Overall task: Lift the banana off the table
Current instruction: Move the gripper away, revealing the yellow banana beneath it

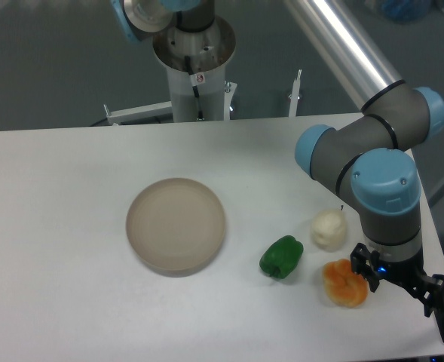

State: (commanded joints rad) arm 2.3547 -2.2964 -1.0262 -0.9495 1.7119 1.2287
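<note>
Grey-blue arm (380,181) bent down at table (56,226) edge — jaws open and empty.

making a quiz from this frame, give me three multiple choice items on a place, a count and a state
1. Where is the green pepper?
A. right of the plate
B. on the plate
C. left of the plate

2. How many food items lie on the table?
A. one
B. three
C. five

3. What is on the plate?
A. the white item
B. the orange item
C. nothing

Answers:
1 A, it lies on the table between the plate and the arm.
2 B: green, white and orange. No banana shows.
3 C, its surface is bare.
</note>
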